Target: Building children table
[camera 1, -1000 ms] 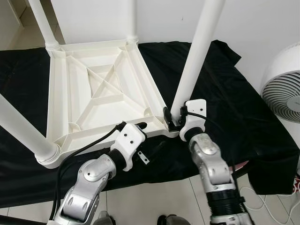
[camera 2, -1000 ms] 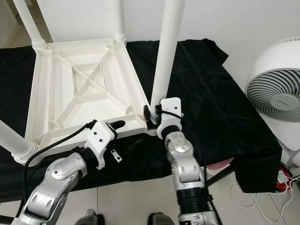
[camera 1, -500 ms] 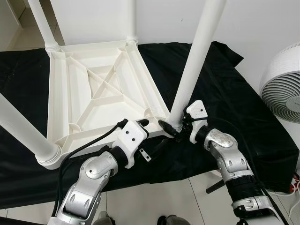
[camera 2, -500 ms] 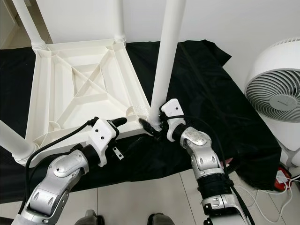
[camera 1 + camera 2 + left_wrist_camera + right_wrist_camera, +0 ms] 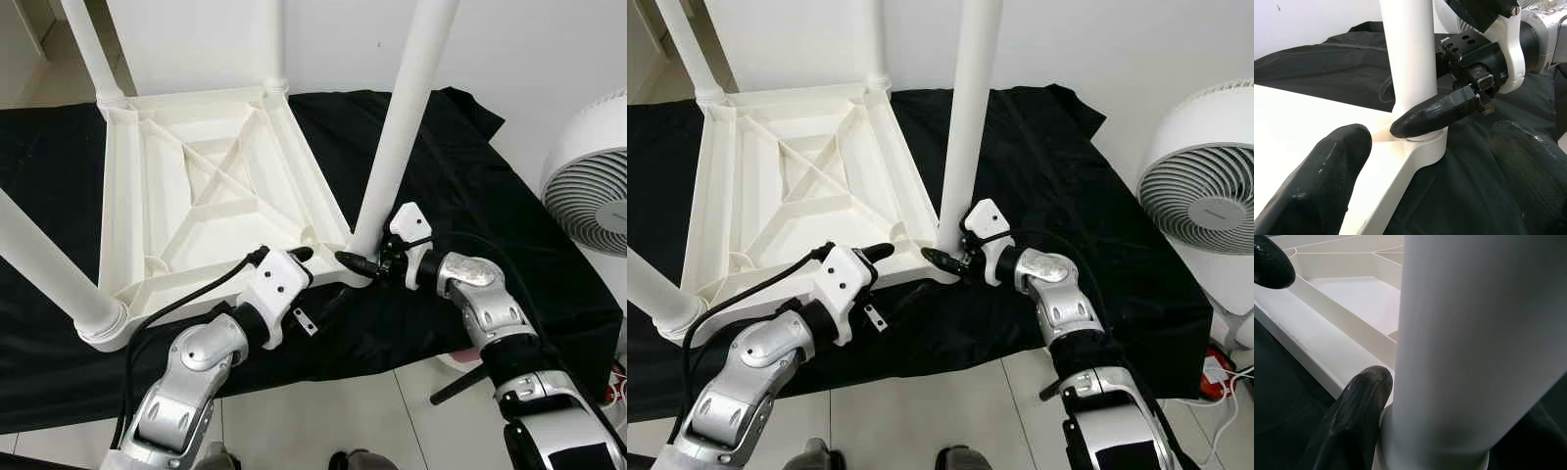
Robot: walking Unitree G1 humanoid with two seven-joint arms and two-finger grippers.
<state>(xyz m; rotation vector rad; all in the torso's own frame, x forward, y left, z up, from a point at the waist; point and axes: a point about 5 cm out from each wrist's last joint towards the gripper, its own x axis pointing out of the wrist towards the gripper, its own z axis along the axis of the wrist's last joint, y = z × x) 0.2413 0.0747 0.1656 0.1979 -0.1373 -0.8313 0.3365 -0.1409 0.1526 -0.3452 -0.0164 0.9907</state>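
A white plastic children's table top (image 5: pixel 211 191) lies upside down on a black cloth (image 5: pixel 490 211), its ribbed underside facing up. Four white legs can be counted standing up from its corners: two at the far corners, one at the near corner on the robot's left (image 5: pixel 44 269), and the one being worked on, the near-right leg (image 5: pixel 402 122).

The right gripper (image 5: pixel 364 262) is at the foot of that near-right leg, right where it enters the corner socket (image 5: pixel 1422 149). One black finger (image 5: pixel 1437 110) lies across the leg's base, touching it; the right wrist view looks straight along the leg with that finger (image 5: pixel 1349 423) pressed beside the collar. The second finger sits behind the leg and is partly hidden, so I cannot tell whether the grip is closed around the leg or just resting against it.

The left gripper (image 5: pixel 294 264) is just beside the right one, at the near edge of the table top, close to the same corner. Its two fingers (image 5: pixel 1322 181) are spread wide apart, with one over the white top and the other over the black cloth; they hold nothing.

One white fan (image 5: pixel 1205 186) stands beyond the right arm, off the cloth's edge. Under both arms the floor is of pale tiles (image 5: pixel 323 421).
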